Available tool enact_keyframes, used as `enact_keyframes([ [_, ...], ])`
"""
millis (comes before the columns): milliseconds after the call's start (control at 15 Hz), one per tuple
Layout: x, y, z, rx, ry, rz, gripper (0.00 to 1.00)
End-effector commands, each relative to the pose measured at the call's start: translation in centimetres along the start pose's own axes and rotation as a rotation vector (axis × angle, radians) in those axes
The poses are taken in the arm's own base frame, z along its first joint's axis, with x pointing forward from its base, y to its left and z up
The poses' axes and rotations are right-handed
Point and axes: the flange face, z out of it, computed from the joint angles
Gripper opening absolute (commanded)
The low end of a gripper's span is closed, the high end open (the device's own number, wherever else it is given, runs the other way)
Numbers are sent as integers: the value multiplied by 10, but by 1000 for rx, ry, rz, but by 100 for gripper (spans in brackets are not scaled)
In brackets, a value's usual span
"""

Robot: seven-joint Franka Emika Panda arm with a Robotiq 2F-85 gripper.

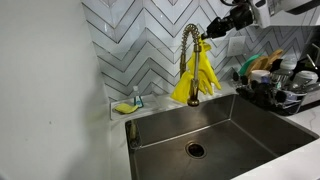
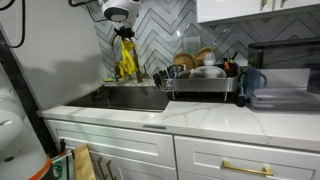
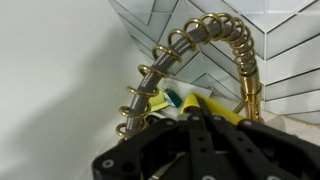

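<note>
Exterior view: yellow glove [image 1: 197,80] hangs vertical from faucet [image 1: 186,45], jaws clenched on it.

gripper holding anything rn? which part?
Yes. The gripper is shut on the yellow gloves, pinching their top end next to the faucet coil. The rest of the gloves hangs down.

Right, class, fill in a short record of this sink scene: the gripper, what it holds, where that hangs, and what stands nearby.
gripper: gripper shut, apparently pinching the top of the yellow rubber gloves
gloves: draped over the gold spring faucet, hanging above the steel sink
nearby: loaded dish rack beside the sink; yellow sponge on the back ledge
</note>
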Motion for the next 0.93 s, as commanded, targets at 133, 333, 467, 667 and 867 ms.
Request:
enact_keyframes([
  [133, 23, -3, 16, -108, -25, 20, 0],
  [333, 39, -14, 27, -132, -17, -18, 0],
  [467, 32, -13, 26, -109, -5, -15, 1],
  [667, 39, -22, 32, -116, -5, -34, 1],
  [867, 39, -24, 36, -136, -21, -48, 0],
])
